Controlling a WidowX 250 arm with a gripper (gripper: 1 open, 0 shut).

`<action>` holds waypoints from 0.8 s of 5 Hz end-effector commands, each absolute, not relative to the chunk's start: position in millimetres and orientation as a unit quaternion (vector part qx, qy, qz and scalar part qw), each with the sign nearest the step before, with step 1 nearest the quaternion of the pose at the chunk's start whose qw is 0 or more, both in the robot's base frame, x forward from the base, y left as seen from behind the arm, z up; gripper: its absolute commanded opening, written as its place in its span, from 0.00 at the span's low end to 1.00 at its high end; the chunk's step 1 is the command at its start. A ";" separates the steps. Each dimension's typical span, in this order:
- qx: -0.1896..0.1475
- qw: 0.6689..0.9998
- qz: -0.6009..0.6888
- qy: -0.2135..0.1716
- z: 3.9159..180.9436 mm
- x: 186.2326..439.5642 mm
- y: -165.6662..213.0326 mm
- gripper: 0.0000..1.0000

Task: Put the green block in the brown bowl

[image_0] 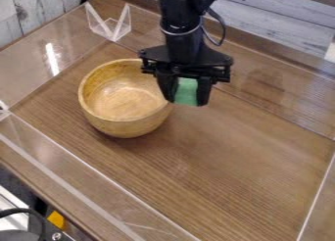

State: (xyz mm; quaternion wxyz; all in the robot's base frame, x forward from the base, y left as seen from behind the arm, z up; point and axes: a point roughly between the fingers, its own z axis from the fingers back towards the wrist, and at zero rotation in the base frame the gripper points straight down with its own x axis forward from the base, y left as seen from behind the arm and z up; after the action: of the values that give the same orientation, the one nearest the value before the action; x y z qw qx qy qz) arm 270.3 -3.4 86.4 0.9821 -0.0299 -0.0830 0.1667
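The brown bowl (123, 98) is a round wooden bowl standing on the table at the left of centre, with nothing inside it. Just right of its rim hangs my gripper (187, 90), pointing straight down from the black arm. Its two black fingers are shut on the green block (191, 92), which shows as a light green piece held on end between them, above the table. The block's upper part is hidden by the gripper body. The block is beside the bowl's right rim, not over its hollow.
Clear acrylic walls (78, 176) fence the wooden table (222, 176) along the front and left. A clear acrylic stand (110, 23) sits at the back left. A black cable (216, 29) loops beside the arm.
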 end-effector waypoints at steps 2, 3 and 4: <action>-0.028 0.976 0.189 -0.106 92.9 272.1 -0.6 0.00; -0.027 0.975 0.195 -0.105 86.9 274.0 -0.5 0.00; -0.026 0.972 0.211 -0.105 92.2 278.2 -5.9 0.00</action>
State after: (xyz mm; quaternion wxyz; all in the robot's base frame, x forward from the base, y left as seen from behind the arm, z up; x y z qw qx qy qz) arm 269.9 -5.1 79.8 0.9737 -0.0220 -0.0814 0.2115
